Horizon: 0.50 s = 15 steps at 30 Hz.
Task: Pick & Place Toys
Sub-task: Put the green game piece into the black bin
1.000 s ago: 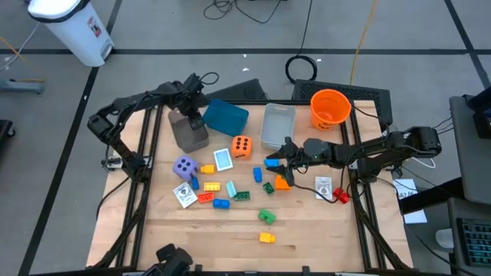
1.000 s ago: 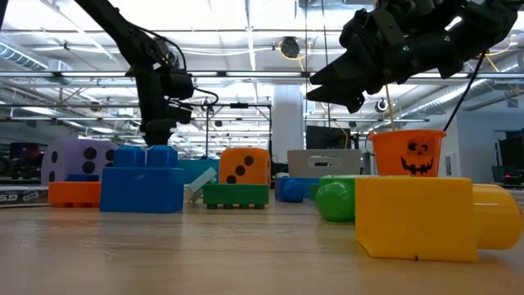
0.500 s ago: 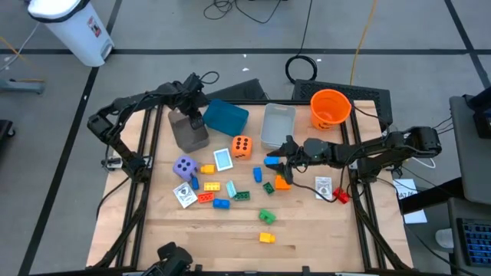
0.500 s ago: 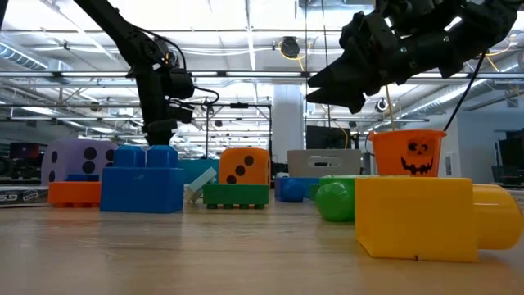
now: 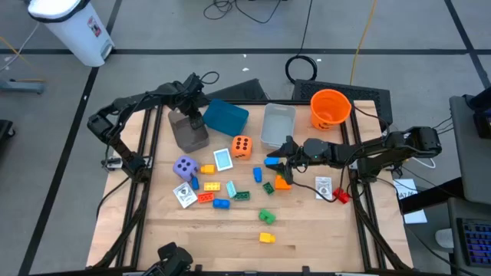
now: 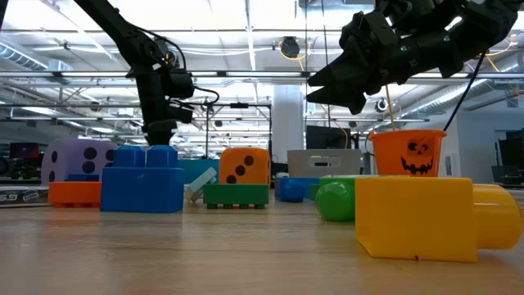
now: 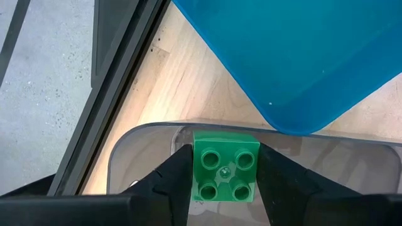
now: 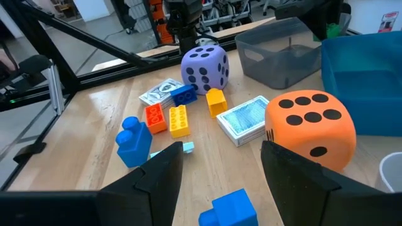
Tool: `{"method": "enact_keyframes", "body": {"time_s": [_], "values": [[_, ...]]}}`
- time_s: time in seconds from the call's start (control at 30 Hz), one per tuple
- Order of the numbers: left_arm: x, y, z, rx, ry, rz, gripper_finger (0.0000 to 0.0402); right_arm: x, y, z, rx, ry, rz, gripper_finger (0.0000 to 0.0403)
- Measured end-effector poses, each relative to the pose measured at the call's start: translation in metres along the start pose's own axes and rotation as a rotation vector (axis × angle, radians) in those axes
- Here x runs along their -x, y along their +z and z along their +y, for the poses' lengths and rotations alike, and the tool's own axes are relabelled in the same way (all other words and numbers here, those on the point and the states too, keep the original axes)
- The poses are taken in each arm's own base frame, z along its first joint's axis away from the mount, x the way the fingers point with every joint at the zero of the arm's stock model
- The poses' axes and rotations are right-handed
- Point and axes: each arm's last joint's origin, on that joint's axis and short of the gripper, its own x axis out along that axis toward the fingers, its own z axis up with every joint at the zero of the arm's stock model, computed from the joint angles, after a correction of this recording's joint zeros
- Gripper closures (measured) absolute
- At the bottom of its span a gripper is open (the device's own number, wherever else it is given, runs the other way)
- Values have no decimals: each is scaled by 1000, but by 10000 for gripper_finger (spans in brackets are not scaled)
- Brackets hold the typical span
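My left gripper hangs over the grey bin at the table's far left, shut on a green four-stud brick. My right gripper stands open and nearly level above the table's middle right, with nothing between its fingers. A blue brick and an orange brick lie on the table under it. The purple die, the orange die, a card and several small bricks lie on the table in between. My left gripper pinches the green brick by two opposite sides between its two fingers. The fingers come steeply from above. The brick is held studs toward the wrist, clear of the grey bin's floor below it.
The teal box stands right beside the grey bin. A pale bin and the orange bucket stand at the far right. More cards and a red brick lie near the right edge; green and yellow pieces lie nearer.
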Motion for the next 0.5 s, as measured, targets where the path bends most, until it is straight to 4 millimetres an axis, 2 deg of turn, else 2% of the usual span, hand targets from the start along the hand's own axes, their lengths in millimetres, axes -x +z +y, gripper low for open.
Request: {"method": "enact_keyframes", "body": {"time_s": [0.23, 0.5], "values": [[-3, 0, -1, -5, -6, 13, 226, 0, 0, 0, 2, 0, 0, 195], [-29, 0, -1, -9, -30, 71, 243, 0, 0, 0, 2, 0, 0, 195]]}}
